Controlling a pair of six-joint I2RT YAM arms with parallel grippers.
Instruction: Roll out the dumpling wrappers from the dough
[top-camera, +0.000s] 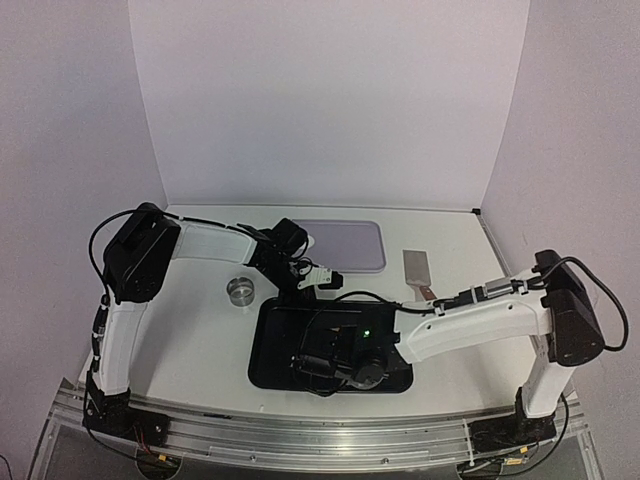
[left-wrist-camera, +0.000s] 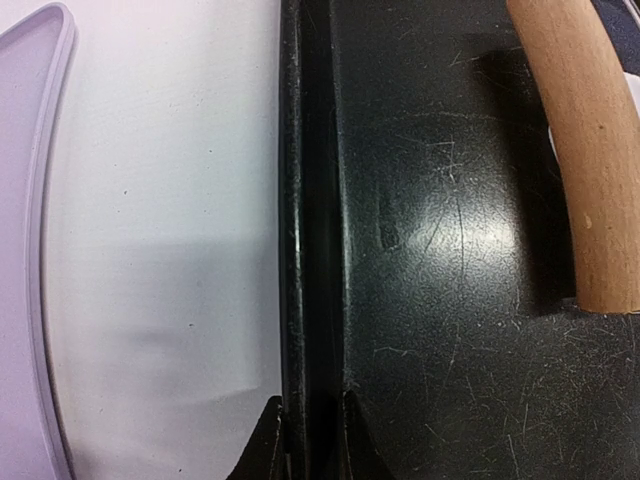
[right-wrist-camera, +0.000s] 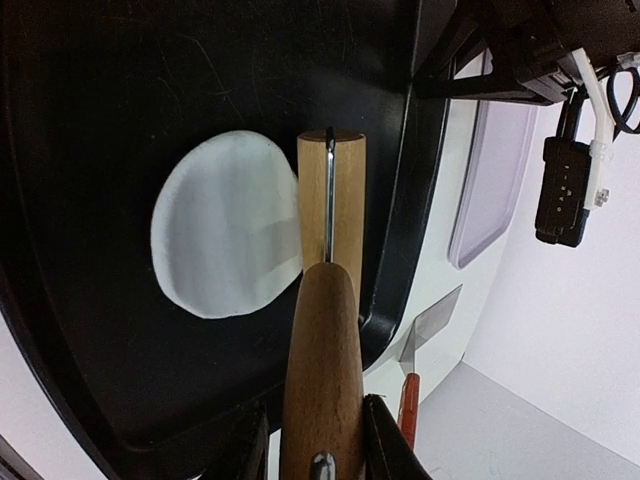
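right gripper (right-wrist-camera: 320, 440) is clamping the handle of a wooden rolling pin (right-wrist-camera: 328, 300), jaws closed on it from both sides. left gripper (left-wrist-camera: 312, 445) is pinching the far rim of the black tray (left-wrist-camera: 450, 300), one finger outside the wall and one inside, likely steadying it.

key relation: the dough (right-wrist-camera: 225, 240) is lying flat on the black tray floor as a thin white patch, roundish but not quite even. in the right wrist view it is sitting to the left of the pin, and the pin's far end is overlapping its right edge. the pin's long axis is running straight away from the gripper, along that edge of the patch, so a rolling stroke would be going sideways across the axis, leftward in that view, onto the patch.

right arm is the nearer one, right at the dough; left arm is working at the rim, apart from it. from the overhead view the patch is hiding under the right arm.

count: dough patch, one. rolling pin, one. black tray, one. lavender tray (top-camera: 350, 245), one, beyond the black one. metal ring (top-camera: 240, 290), one. scraper (top-camera: 418, 268), one. finished wrappers: none showing clearly.
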